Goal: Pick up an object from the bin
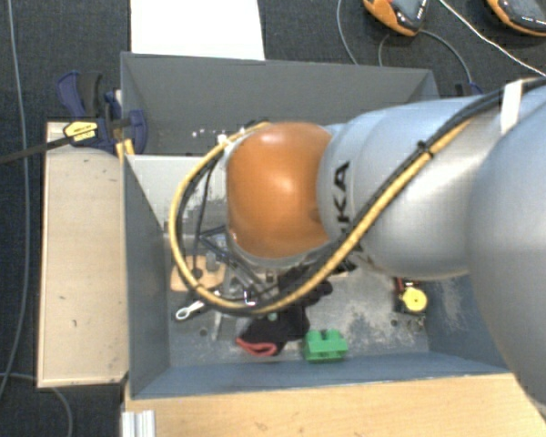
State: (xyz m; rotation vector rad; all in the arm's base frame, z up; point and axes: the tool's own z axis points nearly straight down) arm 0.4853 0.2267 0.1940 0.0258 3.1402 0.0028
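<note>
My gripper point(243, 282) hangs low over the front middle of the bin, mostly hidden under the arm's orange cover. Just in front of it lies a black thing with a red part point(267, 338). A green block point(326, 344) sits right of that, near the bin's front wall. To the gripper's left, a small silver metal piece point(189, 311) rests on the floor, and a tan flat piece point(182, 279) lies just behind it.
A small yellow round thing point(413, 299) lies at the front right of the bin. The arm and its orange cover hide the bin's middle and right. The bin's walls stand close on the left and front.
</note>
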